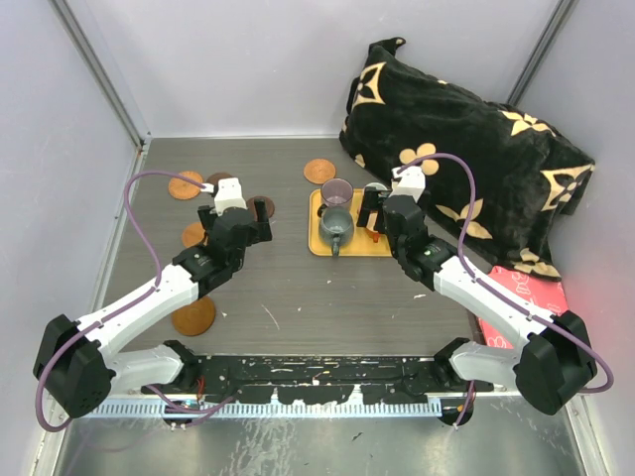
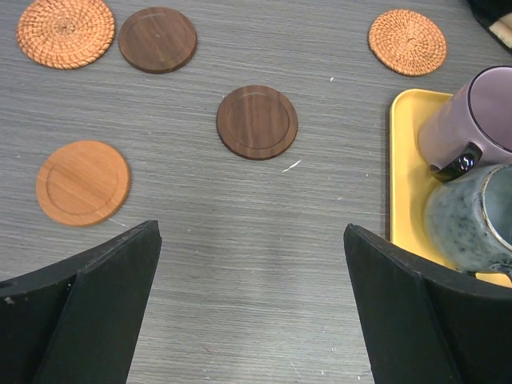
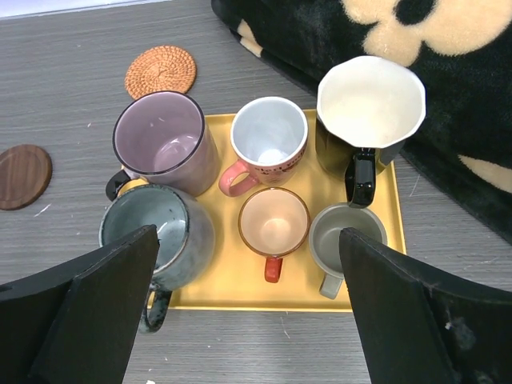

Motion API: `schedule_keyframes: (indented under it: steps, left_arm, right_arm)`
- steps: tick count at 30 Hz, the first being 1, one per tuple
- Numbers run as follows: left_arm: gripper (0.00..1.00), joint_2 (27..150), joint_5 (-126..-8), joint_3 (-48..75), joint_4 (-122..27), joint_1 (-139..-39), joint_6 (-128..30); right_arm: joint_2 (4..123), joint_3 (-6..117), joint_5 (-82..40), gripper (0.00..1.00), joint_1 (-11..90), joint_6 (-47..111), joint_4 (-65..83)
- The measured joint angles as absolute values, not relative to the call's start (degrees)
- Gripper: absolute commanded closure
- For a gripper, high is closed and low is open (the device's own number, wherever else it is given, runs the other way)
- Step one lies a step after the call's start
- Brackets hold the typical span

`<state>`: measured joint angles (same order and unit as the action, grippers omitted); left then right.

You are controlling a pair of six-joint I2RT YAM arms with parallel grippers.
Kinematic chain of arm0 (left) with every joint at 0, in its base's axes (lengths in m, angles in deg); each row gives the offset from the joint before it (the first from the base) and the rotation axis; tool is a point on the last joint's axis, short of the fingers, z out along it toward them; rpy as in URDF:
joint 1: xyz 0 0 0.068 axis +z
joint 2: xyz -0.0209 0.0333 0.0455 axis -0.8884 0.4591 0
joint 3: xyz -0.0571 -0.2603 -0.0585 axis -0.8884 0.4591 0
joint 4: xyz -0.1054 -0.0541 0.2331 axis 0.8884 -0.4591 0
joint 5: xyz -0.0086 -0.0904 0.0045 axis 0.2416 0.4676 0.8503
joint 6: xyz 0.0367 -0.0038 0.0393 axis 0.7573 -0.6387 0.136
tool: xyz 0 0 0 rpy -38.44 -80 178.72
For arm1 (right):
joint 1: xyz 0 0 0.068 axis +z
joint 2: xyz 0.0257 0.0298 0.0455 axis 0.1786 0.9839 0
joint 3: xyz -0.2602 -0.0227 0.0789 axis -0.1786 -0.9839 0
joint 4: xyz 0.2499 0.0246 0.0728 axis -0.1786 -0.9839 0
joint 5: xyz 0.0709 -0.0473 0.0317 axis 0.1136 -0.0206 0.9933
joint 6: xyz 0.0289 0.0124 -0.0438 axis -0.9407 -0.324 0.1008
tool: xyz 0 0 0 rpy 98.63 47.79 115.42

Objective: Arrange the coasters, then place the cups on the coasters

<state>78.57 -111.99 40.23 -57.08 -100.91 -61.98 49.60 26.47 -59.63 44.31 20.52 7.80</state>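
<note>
Six cups stand on a yellow tray [image 3: 232, 290]: a purple mug [image 3: 164, 144], a grey-green mug [image 3: 152, 236], a pink cup [image 3: 268, 144], a black cup with cream inside [image 3: 368, 112], a tiny orange cup [image 3: 274, 224] and a tiny grey cup [image 3: 346, 236]. My right gripper [image 3: 248, 234] hovers open above the tray's near side, holding nothing. The coasters lie flat on the table: two woven ones [image 2: 66, 30] [image 2: 407, 42], two dark wood ones [image 2: 158, 39] [image 2: 257, 122], an orange wood one [image 2: 82, 182], and a brown one [image 1: 193, 316] nearer the bases. My left gripper [image 2: 252, 230] is open over bare table, left of the tray.
A black cushion [image 1: 466, 169] with gold flowers lies at the back right, touching the tray's far corner. A pink patterned cloth [image 1: 526, 297] sits by the right arm. White walls close in the table on three sides.
</note>
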Motion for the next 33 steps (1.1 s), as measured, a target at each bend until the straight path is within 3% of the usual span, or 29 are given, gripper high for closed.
schedule_keyframes:
  steps: [15, 19, 29, 33]
  left_arm:
    - [0.0, 78.5, -113.5, 40.2, -56.6, -100.9, -61.0]
    - [0.15, 81.7, -115.0, 39.3, -56.5, -100.8, -60.2]
    - [0.16, 97.0, -112.9, 27.9, -59.3, -97.0, -63.2]
    - [0.26, 102.9, -111.1, 23.3, -58.6, -96.3, -61.8]
  right_arm:
    - [48.5, 25.9, -57.2, 0.0, 44.3, 20.6, 7.8]
    - [47.0, 25.2, -56.0, 0.0, 44.3, 20.6, 7.9]
    - [42.4, 23.0, -53.3, 0.0, 44.3, 21.2, 7.9]
    - [41.0, 22.5, -52.5, 0.0, 44.3, 21.3, 7.8]
